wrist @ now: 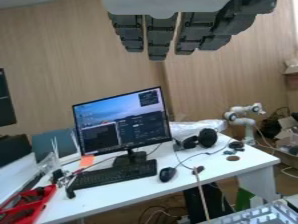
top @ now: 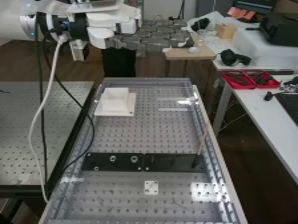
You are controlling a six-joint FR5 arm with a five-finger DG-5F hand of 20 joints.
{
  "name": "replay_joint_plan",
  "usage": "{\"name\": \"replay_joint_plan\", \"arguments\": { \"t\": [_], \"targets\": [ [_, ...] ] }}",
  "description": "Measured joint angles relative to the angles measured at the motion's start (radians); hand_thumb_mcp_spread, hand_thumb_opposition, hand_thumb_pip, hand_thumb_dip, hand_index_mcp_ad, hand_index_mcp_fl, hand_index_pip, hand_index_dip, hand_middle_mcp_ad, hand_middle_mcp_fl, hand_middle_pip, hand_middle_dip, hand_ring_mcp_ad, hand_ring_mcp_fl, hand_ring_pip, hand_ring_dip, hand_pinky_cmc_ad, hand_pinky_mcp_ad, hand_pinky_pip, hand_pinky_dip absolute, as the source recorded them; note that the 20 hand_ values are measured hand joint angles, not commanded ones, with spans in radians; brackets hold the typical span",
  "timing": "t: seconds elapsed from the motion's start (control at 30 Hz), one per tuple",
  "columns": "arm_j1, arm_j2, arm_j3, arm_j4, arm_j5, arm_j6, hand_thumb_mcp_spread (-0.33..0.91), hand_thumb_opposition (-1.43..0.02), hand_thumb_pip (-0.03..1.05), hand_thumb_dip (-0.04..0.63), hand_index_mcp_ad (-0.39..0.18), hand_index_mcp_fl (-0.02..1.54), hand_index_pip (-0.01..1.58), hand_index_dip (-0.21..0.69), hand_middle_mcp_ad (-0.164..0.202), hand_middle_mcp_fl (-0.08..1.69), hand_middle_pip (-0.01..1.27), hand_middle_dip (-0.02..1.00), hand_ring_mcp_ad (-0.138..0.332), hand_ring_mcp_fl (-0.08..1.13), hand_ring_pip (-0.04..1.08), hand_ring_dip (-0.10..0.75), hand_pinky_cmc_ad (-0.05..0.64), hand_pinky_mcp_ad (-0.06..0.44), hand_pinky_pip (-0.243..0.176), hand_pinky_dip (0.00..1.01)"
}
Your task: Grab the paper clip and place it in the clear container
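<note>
Paper clip: too small or faint for me to place for certain. Released, the hand (top: 156, 36) hangs at 12 o'clock in the high view, fingers (wrist: 159, 37) straight and grasping nothing, beyond the perforated tabletop (top: 159, 137). On that tabletop, a white block (top: 116, 98) stands on a white plate (top: 126, 111) at 11 o'clock. Black strips (top: 174, 162) cross the middle; a small pale plate (top: 151, 187) lies at 6 o'clock. Farther out, red trays (top: 249, 80) sit at the high view's 2 o'clock.
</note>
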Motion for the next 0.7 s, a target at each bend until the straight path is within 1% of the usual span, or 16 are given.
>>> {"name": "replay_joint_plan", "arguments": {
  "t": [0.03, 0.1, 0.17, 0.2, 0.27, 0.3, 0.37, 0.4, 0.43, 0.47, 0.5, 0.53, 0.57, 0.6, 0.63, 0.7],
  "targets": [
    [-0.001, -0.001, -0.001, -0.001, 0.000, 0.001, 0.00, 0.01, 0.00, 0.007, -0.012, 0.02, 0.02, 0.002, 0.024, 0.03, 0.02, 0.05, 0.052, -0.01, 0.00, 0.012, -0.021, 0.003, -0.010, 0.01],
    [-0.003, -0.002, -0.003, -0.002, -0.001, 0.003, 0.00, 0.01, 0.00, 0.007, 0.003, 0.04, 0.02, 0.002, 0.003, 0.03, 0.02, 0.05, 0.037, -0.01, -0.02, 0.012, -0.045, -0.010, -0.010, 0.01],
    [-0.004, -0.003, -0.003, -0.002, -0.002, 0.004, 0.00, 0.01, 0.00, 0.007, 0.002, 0.04, 0.02, 0.002, 0.002, 0.03, 0.02, 0.04, 0.030, -0.01, -0.02, 0.012, -0.045, -0.012, -0.010, 0.01],
    [-0.005, -0.003, -0.004, -0.003, -0.003, 0.006, 0.02, -0.05, 0.05, 0.000, 0.000, 0.04, 0.02, 0.002, 0.000, 0.03, 0.02, 0.04, 0.028, -0.01, -0.02, 0.012, -0.045, -0.009, -0.010, 0.02],
    [-0.007, -0.005, -0.004, -0.005, -0.004, 0.008, 0.14, -0.19, 0.24, 0.023, 0.003, 0.04, 0.02, 0.002, 0.000, 0.02, 0.05, 0.04, 0.028, -0.02, -0.01, 0.012, -0.038, -0.009, -0.010, 0.05],
    [-0.007, -0.006, -0.004, -0.006, -0.005, 0.009, 0.19, -0.29, 0.29, 0.023, 0.000, 0.04, 0.02, 0.002, 0.000, 0.03, 0.07, 0.05, 0.033, -0.02, -0.01, 0.012, -0.037, -0.009, -0.012, 0.06],
    [-0.008, -0.008, -0.004, -0.007, -0.006, 0.011, 0.21, -0.43, 0.28, 0.019, 0.000, 0.04, 0.05, 0.002, 0.000, 0.03, 0.09, 0.05, 0.038, -0.02, 0.00, 0.012, -0.003, 0.021, -0.023, 0.10],
    [-0.008, -0.009, -0.005, -0.007, -0.006, 0.011, 0.23, -0.51, 0.29, 0.019, -0.005, 0.04, 0.06, 0.002, 0.003, 0.03, 0.10, 0.04, 0.058, -0.02, 0.02, 0.012, 0.031, 0.054, -0.031, 0.13],
    [-0.008, -0.009, -0.005, -0.006, -0.006, 0.011, 0.23, -0.54, 0.31, 0.023, -0.005, 0.04, 0.07, 0.002, 0.003, 0.03, 0.11, 0.04, 0.063, -0.02, 0.02, 0.012, 0.051, 0.054, -0.038, 0.14],
    [-0.008, -0.010, -0.005, -0.006, -0.006, 0.011, 0.23, -0.57, 0.32, 0.023, -0.007, 0.05, 0.07, 0.002, 0.000, 0.03, 0.12, 0.04, 0.084, -0.03, 0.02, 0.012, 0.044, 0.068, -0.040, 0.15],
    [-0.008, -0.010, -0.006, -0.005, -0.006, 0.011, 0.23, -0.59, 0.32, 0.023, -0.003, 0.05, 0.07, 0.002, 0.000, 0.03, 0.12, 0.04, 0.099, -0.03, 0.02, 0.012, 0.068, 0.080, -0.044, 0.16],
    [-0.009, -0.012, -0.007, -0.004, -0.005, 0.011, 0.23, -0.60, 0.32, 0.023, -0.003, 0.05, 0.07, 0.002, 0.000, 0.02, 0.12, 0.04, 0.094, -0.03, 0.02, 0.012, 0.080, 0.084, -0.044, 0.17],
    [-0.009, -0.013, -0.008, -0.004, -0.004, 0.011, 0.23, -0.62, 0.32, 0.019, -0.003, 0.05, 0.07, 0.002, 0.003, 0.02, 0.13, 0.05, 0.110, -0.03, 0.02, 0.016, 0.101, 0.098, -0.044, 0.17],
    [-0.009, -0.015, -0.010, -0.001, -0.001, 0.010, 0.23, -0.65, 0.32, 0.023, -0.007, 0.05, 0.08, 0.002, 0.000, 0.02, 0.13, 0.05, 0.110, -0.03, 0.04, 0.016, 0.113, 0.117, -0.052, 0.18],
    [-0.010, -0.017, -0.012, 0.000, 0.002, 0.007, 0.23, -0.65, 0.32, 0.023, -0.003, 0.05, 0.08, 0.002, 0.003, 0.03, 0.13, 0.05, 0.124, -0.03, 0.04, 0.012, 0.134, 0.127, -0.061, 0.20],
    [-0.010, -0.023, -0.016, 0.003, 0.011, 0.000, 0.23, -0.66, 0.32, 0.023, -0.007, 0.06, 0.09, 0.002, 0.002, 0.03, 0.13, 0.05, 0.120, -0.03, 0.04, 0.012, 0.147, 0.134, -0.061, 0.20]
  ]
}}
